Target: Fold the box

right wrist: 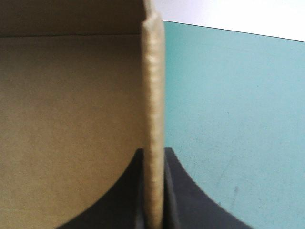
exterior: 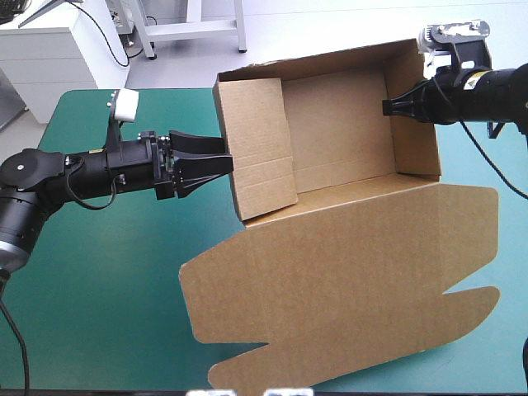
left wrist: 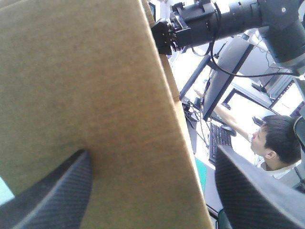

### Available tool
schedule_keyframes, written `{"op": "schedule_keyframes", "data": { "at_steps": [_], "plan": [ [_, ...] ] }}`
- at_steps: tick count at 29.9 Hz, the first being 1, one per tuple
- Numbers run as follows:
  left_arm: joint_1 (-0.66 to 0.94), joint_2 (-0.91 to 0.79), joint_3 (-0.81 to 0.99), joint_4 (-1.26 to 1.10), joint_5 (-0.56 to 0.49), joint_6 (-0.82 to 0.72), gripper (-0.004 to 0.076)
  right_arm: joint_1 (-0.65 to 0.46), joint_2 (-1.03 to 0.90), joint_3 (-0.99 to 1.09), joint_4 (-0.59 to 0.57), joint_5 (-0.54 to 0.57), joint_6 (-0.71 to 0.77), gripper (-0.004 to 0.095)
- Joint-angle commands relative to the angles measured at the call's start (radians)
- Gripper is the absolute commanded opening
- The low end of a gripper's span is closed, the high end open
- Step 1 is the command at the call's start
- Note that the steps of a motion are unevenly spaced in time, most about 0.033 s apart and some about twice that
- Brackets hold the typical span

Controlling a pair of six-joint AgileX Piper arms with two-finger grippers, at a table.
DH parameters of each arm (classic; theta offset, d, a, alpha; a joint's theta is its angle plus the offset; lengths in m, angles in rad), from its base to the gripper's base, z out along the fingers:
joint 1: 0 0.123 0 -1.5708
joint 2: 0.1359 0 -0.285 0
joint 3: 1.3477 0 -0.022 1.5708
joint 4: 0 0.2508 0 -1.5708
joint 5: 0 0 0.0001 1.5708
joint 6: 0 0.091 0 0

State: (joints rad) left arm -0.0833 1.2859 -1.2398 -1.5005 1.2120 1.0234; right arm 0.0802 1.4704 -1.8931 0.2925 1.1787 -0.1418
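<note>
Found the left gripper [exterior: 226, 158] open, its black fingers [left wrist: 57, 195] spread apart at the outer side of the left wall [exterior: 257, 148] of the box [exterior: 338, 136], with one finger lying against the brown board and the other standing clear of it. Cannot confirm from either view whether the fingertips press the wall or merely touch it. Located the box right of centre and toward the far edge of the teal-green cover [exterior: 99, 280], standing as an open tray with walls raised. Recorded the lid [exterior: 346, 280] lying flat, extending from the tray toward the near edge, with tabs cut along its near side. Found the right gripper [exterior: 386, 107] clamped on the right wall [exterior: 415, 115], fingers nearly together, pinching the board's top edge, with tray interior to one side and bare cover to the other.
</note>
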Motion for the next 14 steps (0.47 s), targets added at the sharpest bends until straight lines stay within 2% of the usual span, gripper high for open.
{"op": "schedule_keyframes", "data": {
  "at_steps": [1, 8, 14],
  "plan": [
    [-0.006, -0.026, -0.033, -0.082, 0.013, -0.032, 0.0549, -0.004, -0.033, -0.026, 0.034, -0.08, 0.02, -0.0013],
    [-0.021, -0.026, -0.116, 0.087, -0.127, -0.175, 0.0551, -0.004, -0.033, -0.026, 0.023, -0.093, 0.023, -0.0013],
    [-0.123, -0.023, -0.231, 0.3, -0.231, -0.355, 0.055, -0.004, -0.033, -0.026, 0.018, -0.11, 0.023, -0.0013]
  ]
}}
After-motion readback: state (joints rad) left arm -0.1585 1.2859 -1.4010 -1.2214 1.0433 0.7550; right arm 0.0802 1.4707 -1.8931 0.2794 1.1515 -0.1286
